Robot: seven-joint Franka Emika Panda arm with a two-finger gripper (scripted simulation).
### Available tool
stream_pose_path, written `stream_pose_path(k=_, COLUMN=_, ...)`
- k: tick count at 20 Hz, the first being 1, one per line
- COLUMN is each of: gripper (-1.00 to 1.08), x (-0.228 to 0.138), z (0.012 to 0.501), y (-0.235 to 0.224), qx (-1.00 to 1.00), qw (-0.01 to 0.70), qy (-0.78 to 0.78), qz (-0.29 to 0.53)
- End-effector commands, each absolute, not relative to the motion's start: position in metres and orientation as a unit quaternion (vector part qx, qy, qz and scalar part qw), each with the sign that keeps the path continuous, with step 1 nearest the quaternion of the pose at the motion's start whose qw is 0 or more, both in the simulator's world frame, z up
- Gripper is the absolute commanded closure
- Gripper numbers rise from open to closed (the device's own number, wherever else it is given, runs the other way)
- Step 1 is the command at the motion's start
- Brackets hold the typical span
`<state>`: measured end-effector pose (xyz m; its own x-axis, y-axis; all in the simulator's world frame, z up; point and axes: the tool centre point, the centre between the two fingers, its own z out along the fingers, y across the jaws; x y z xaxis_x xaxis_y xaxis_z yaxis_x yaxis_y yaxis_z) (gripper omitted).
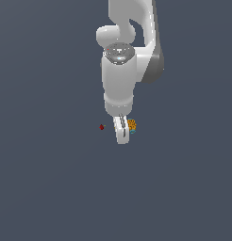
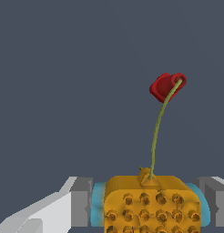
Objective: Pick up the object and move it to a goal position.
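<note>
The object [image 2: 150, 205] is a blocky orange-yellow lump with dark speckles and teal-blue ends. It sits between the two grey pads [image 2: 81, 202] of my gripper [image 2: 149, 214], and each pad presses against a teal end. A thin green stem rises from its top to a small red piece [image 2: 167, 86]. In the exterior view the object [image 1: 131, 125] shows just beside the white fingers of the gripper [image 1: 121, 138], on the exterior view's right. My gripper is shut on the object.
The white arm [image 1: 122, 66] hangs down from the top of the exterior view. A tiny red spot [image 1: 102, 127] lies on the exterior view's left of the fingers. All around is a plain dark grey-blue surface [image 1: 52, 188].
</note>
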<state>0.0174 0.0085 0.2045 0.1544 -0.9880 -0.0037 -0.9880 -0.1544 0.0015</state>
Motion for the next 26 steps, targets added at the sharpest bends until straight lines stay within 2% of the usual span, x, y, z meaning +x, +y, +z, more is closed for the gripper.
stream_pose_path(k=1, gripper=1.08, x=0.008, z=0.232, y=0.011, qx=-0.76, qw=0.001, qy=0.65, qz=0.002)
stream_pose_path(k=15, gripper=1.08, x=-0.043, z=0.384, y=0.022, qx=-0.759, qw=0.0, qy=0.651, qz=0.0)
stream_pose_path(k=26, gripper=1.08, x=-0.062, z=0.451, y=0.03, qx=-0.76, qw=0.0, qy=0.65, qz=0.0)
